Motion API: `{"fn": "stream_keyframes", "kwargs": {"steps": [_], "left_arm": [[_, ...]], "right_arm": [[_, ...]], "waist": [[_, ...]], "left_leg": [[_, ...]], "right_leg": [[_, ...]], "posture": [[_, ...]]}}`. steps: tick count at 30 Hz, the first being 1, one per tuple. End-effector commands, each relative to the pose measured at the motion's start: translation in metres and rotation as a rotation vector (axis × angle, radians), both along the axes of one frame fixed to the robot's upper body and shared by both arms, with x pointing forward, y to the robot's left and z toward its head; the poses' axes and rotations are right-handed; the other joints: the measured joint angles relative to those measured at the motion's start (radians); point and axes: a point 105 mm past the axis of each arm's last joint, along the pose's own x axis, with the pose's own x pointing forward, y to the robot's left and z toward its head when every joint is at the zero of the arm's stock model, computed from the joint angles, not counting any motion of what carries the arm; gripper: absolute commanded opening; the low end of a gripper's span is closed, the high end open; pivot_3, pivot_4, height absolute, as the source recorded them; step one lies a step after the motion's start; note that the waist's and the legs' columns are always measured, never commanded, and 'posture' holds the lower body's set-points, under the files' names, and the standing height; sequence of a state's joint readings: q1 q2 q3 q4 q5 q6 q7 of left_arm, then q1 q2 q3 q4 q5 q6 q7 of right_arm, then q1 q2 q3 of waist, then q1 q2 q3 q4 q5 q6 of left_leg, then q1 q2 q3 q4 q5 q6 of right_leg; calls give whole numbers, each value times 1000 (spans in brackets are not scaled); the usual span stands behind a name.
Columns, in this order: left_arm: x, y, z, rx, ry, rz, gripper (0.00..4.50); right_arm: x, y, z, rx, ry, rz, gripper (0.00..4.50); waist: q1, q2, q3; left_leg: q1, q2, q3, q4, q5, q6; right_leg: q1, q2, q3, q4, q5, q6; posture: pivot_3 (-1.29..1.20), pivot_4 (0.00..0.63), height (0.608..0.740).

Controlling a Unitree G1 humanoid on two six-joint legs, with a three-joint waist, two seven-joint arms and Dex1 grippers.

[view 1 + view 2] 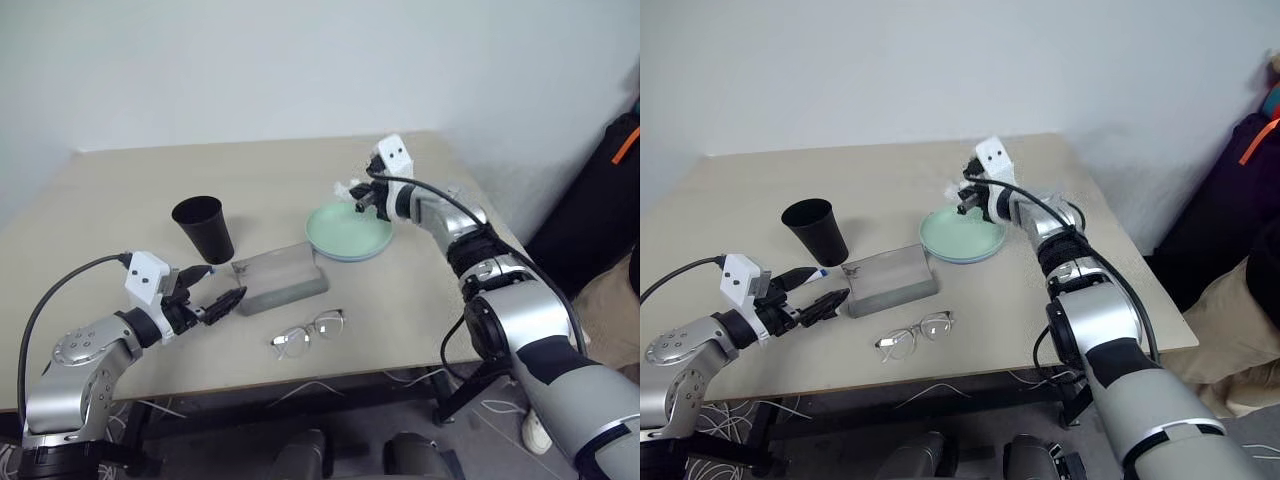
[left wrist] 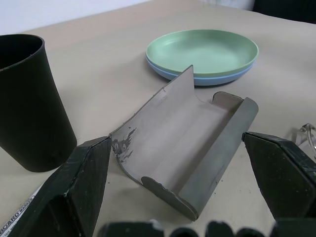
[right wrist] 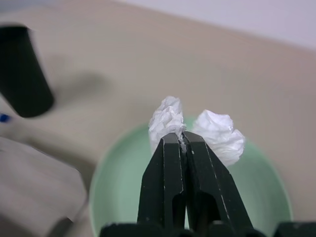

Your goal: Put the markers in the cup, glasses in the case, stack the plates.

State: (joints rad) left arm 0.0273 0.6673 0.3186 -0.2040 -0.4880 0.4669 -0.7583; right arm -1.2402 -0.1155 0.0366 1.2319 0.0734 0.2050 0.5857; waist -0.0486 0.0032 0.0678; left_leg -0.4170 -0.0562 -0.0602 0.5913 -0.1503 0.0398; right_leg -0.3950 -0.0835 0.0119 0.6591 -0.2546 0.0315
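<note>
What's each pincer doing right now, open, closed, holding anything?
Left pincer: open, empty, facing the open case.
Right pincer: shut on crumpled white paper, above the green plate.

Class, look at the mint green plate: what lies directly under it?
The light blue plate lies under the green plate, only its rim showing. Its centre is covered.

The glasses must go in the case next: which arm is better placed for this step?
Probably the left. The left gripper hovers open beside the open case, close to the glasses. The right gripper is shut on crumpled white paper above the stacked plates, farther away.
</note>
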Motion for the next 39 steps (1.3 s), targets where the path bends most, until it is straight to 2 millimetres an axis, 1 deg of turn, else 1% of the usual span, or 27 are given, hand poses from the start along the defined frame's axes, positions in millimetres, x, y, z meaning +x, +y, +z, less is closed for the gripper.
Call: {"fn": "stream_keyframes", "kwargs": {"steps": [1, 7, 10, 16, 18, 20, 22, 24, 27, 31, 32, 36, 39], "left_arm": [[3, -5, 13, 4, -56, -13, 4500], [2, -5, 13, 0, -57, -4, 4500], [1, -5, 12, -1, -55, -4, 4500], [3, -8, 12, -2, -51, -16, 4500], [4, -9, 12, -2, -51, -21, 4500], [5, -11, 13, -2, -52, -25, 4500], [5, -14, 13, -14, -47, -41, 4500], [5, -18, 14, -19, -44, -60, 4500], [7, -24, 16, -11, -50, -80, 4500], [10, -27, 20, 5, -55, -109, 4500], [11, -27, 21, 9, -55, -115, 4500], [12, -30, 24, 22, -54, -137, 4500], [11, -35, 25, 28, -55, -155, 4500]], "right_arm": [[8, 5, 26, 9, -97, -45, 50], [10, 3, 21, 3, -93, -80, 50], [10, 4, 21, 15, -87, -82, 631], [10, 2, 23, 39, -94, -78, 2650], [10, 0, 26, 34, -114, -70, 3340], [8, 3, 36, 60, -128, -15, 4010], [2, 3, 45, 92, -134, 60, 4010], [-5, -2, 48, 90, -141, 123, 4010], [-25, -19, 44, 47, -135, 215, 4010], [-51, -37, 39, -17, -118, 284, 4010], [-55, -40, 39, -26, -114, 290, 4010], [-65, -44, 40, -41, -119, 319, 4010], [-69, -44, 41, -30, -117, 331, 4010]], "waist": [[-3, 0, 0], [-3, 0, 0], [-4, 0, 0], [-4, 0, 0], [-4, 0, 0], [-4, 0, 0], [-4, 0, 0], [-3, 0, 0], [5, -1, -1], [8, -1, 0], [5, -1, 0], [-3, 0, 0], [-1, 0, 0]], "left_leg": [[0, 0, 0, 0, 0, 0], [1, 1, -1, 0, 0, 0], [1, 1, -1, 0, 0, 0], [1, 1, -1, 0, 0, 0], [1, 1, -1, 0, 0, 0], [1, 1, -1, 0, 0, 0], [1, 1, -1, 0, 0, 0], [1, 1, -1, 0, 0, 0], [1, 0, -3, 1, 0, 0], [0, -2, -2, 2, 0, 0], [0, -2, -2, 2, 0, 0], [1, -1, -3, 2, 0, 0], [1, 0, -4, 2, 0, 0]], "right_leg": [[0, 0, 0, 0, 0, 0], [0, 3, 0, 0, 0, 0], [0, 3, 1, 0, 0, 0], [0, 3, 1, 0, 0, 0], [0, 3, 1, 0, 0, 0], [0, 3, 1, 0, 0, 0], [0, 4, 1, 0, 0, 0], [0, 4, 1, 0, 0, 0], [2, 3, 0, 0, 0, 0], [2, -1, 0, 0, -2, 2], [2, -1, 0, 0, -4, 4], [1, 0, 2, 1, -4, 3], [1, 0, 1, 1, -5, 3]], "posture": [[0, 0, 740], [0, 0, 740], [0, 0, 740], [0, 0, 740], [0, 0, 740], [0, 0, 740], [0, 0, 740], [0, 0, 740], [0, 0, 740], [0, 0, 740], [0, 0, 740], [0, 0, 740], [0, 0, 740]]}}
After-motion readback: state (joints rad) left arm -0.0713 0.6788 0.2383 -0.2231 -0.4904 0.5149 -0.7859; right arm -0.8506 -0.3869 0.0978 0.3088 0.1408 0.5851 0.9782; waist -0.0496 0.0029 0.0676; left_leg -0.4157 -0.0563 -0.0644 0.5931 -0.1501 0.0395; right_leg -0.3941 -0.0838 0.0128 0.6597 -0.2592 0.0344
